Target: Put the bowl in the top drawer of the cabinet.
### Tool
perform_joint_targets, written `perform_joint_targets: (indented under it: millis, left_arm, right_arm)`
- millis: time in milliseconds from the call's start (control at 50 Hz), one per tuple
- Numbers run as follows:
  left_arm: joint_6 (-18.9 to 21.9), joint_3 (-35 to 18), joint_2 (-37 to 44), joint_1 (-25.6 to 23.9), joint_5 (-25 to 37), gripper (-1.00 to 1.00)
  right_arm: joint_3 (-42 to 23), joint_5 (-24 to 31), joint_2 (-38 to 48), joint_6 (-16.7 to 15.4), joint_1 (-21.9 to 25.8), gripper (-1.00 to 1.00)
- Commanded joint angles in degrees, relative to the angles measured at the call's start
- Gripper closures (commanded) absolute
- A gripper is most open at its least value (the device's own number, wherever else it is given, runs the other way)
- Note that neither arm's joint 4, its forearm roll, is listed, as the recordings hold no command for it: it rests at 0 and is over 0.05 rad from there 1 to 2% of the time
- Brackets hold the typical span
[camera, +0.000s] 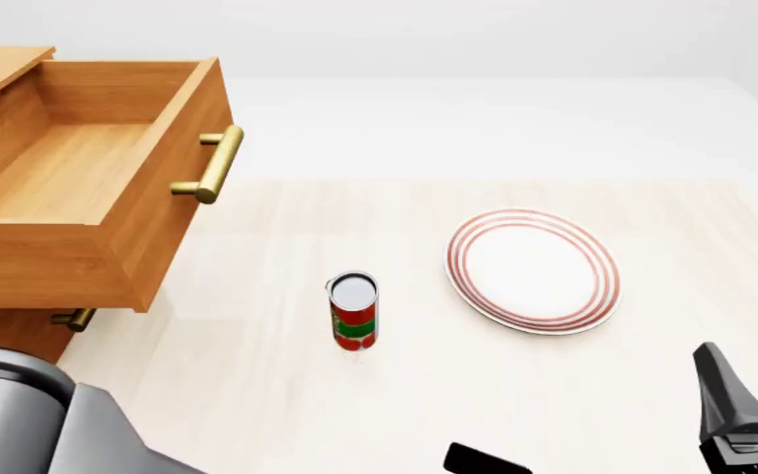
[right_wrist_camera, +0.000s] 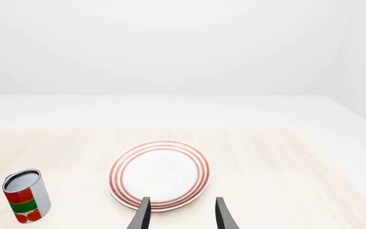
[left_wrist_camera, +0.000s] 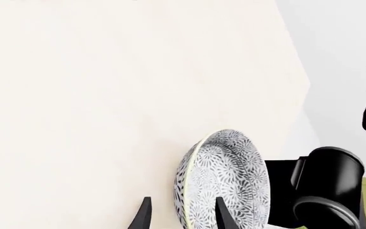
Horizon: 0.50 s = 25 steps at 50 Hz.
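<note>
The left hand has its fingers set wide apart w/ nothing between them. The round deep white bowl w/ fine dark blue-grey floral pattern sits on the pale wood tabletop just ahead of this hand, one fingertip overlapping it in the left wrist view; contact cannot be told.

The right hand is also wide and holds nothing. Just ahead of it lies the flat white plate w/ red rings; the red-and-green tin can stands further to its left.

The large honey-coloured wooden top drawer w/ brass bar handle is pulled out of the honey-coloured wooden cabinet, far left of both hands.
</note>
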Motion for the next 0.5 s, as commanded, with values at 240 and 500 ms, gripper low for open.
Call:
perform_joint_targets:
  millis: [240, 500]
  left_arm:
    - [-4.1, 0.0, 0.6, -0.4, 0.9, 1.0]
    - [-3.1, 1.1, -3.0, 0.6, 3.0, 1.0]
  right_arm:
    - [0.0, 0.0, 0.0, 0.0, 0.0, -1.0]
    - [0.0, 0.0, 0.0, 0.0, 0.0, -1.0]
